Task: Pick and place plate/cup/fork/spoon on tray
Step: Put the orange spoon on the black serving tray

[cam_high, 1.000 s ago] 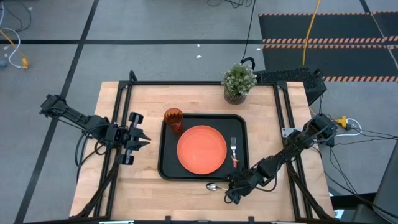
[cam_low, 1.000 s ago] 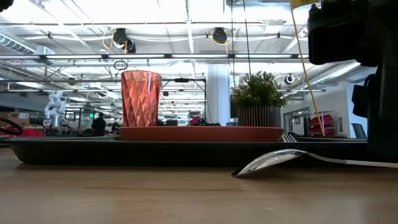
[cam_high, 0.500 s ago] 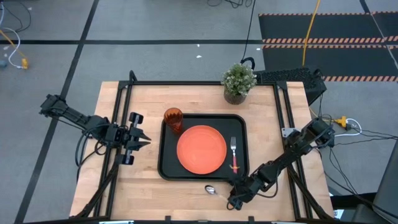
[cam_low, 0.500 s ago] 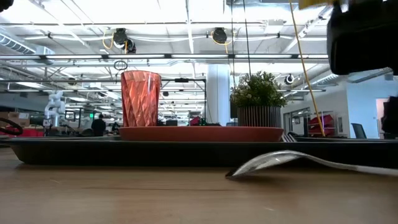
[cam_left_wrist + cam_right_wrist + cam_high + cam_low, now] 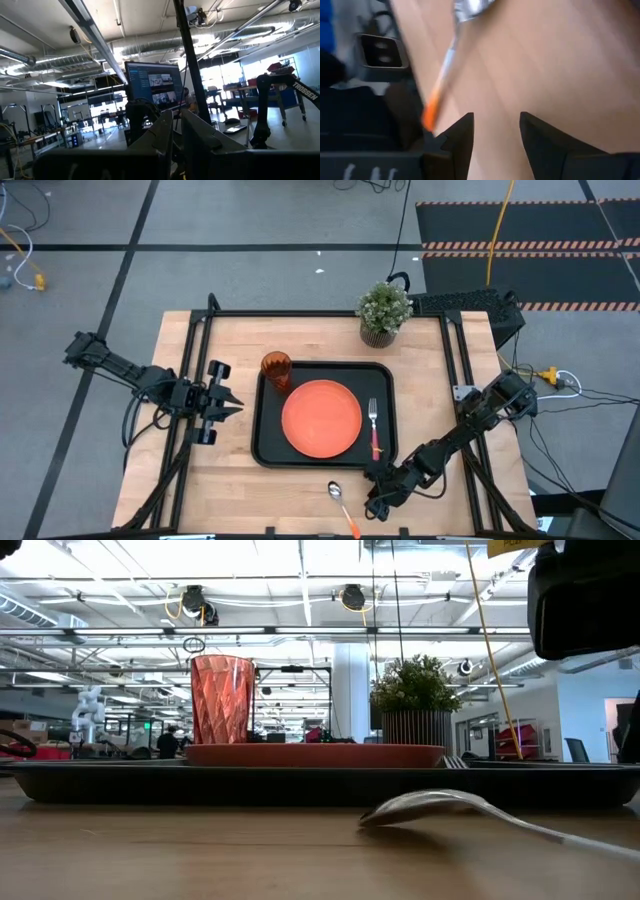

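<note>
Nearby — potted plant point(image 5: 384, 310) beyond tray point(image 5: 262, 445) — spoon point(image 5: 342, 507) on table point(image 5: 230, 490).

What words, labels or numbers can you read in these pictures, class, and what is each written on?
"TROSSEN": white letters on a dark robot arm link at the edge of the left wrist view.
Monitor in the room: text too small to read.
Tray, plate, cup, fork, spoon: no writing.

High view looks straight down; low view, level at tabletop, shares the tray point(image 5: 322, 458) point(image 5: 300, 783).
</note>
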